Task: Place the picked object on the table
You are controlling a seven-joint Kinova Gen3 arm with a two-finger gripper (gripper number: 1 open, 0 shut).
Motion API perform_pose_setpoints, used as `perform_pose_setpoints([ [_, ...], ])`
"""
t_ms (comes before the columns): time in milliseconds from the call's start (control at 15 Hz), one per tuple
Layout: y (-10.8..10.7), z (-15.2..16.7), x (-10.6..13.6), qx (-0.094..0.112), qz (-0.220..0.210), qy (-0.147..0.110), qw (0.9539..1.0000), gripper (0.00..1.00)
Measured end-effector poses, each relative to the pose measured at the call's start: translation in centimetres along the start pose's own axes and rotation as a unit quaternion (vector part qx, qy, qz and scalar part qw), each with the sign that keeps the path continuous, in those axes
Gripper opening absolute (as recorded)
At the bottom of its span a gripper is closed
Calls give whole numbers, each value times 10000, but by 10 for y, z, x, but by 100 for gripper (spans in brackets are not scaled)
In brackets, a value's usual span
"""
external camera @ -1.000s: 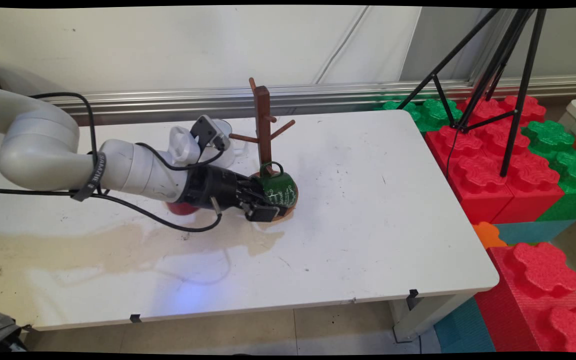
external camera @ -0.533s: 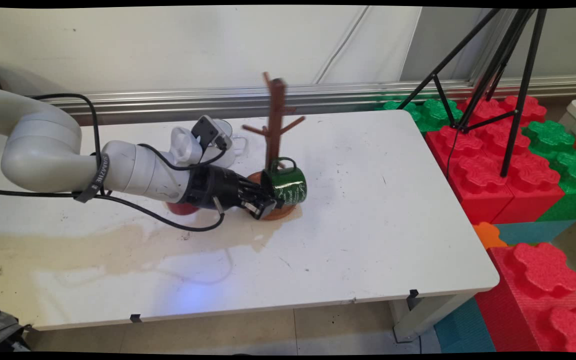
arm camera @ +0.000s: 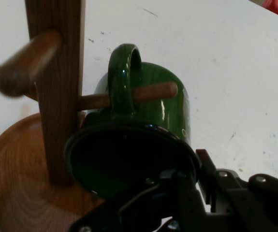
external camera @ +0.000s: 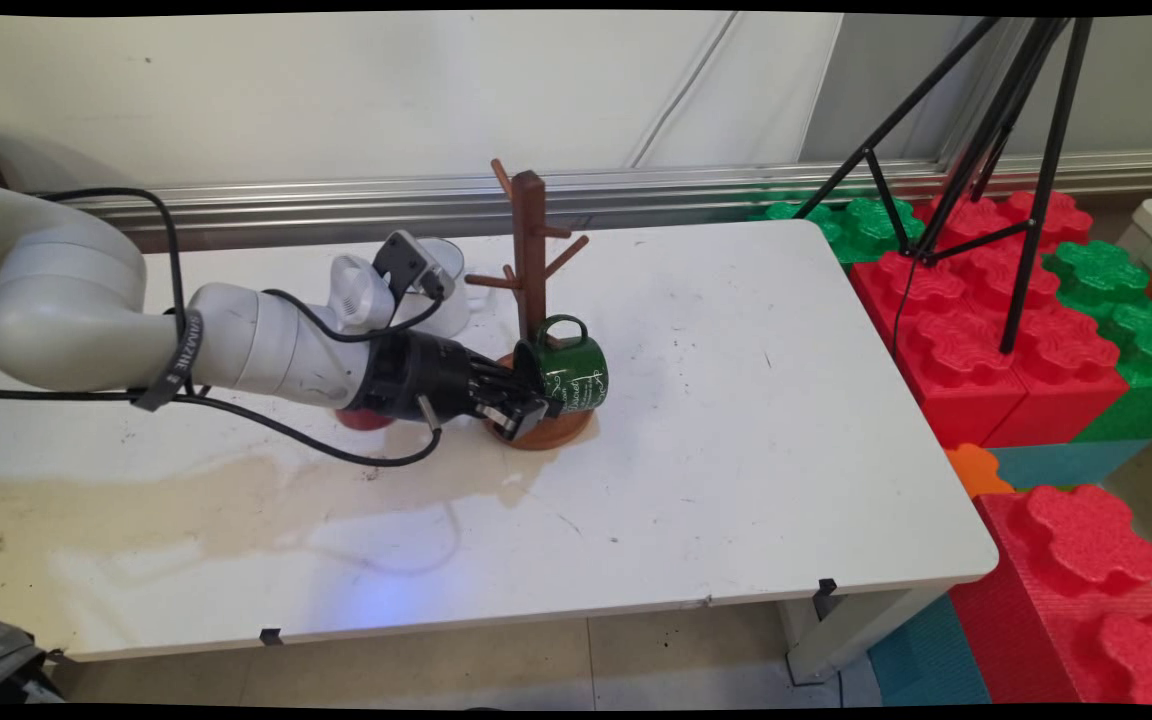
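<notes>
Gripper [external camera: 524, 415]: clamped on the rim of the mug [external camera: 568, 372], one finger inside the mouth, one outside.
Mug: lies on its side directly ahead of the gripper, mouth toward it, handle [arm camera: 123, 72] up.
Peg [arm camera: 153, 92]: passes through the handle loop.
Rack [external camera: 528, 260]: upright, behind the mug, base [external camera: 556, 432] on the table [external camera: 786, 420].

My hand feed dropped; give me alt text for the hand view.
A green mug hangs by its handle on a peg of the wooden mug tree, its dark mouth facing the camera. The gripper grips its rim.
</notes>
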Motion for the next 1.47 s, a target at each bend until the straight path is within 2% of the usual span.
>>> perform_pose_setpoints([
  [400, 6, -9, -2, -1, -25, 19, 10000, 0],
  [800, 15, -16, -2, -88, 29, 74, 9999, 0],
  [1133, 22, -23, -1, -125, 160, 149, 9997, 0],
  [1467, 30, -30, -2, -241, 440, 108, 9987, 0],
])
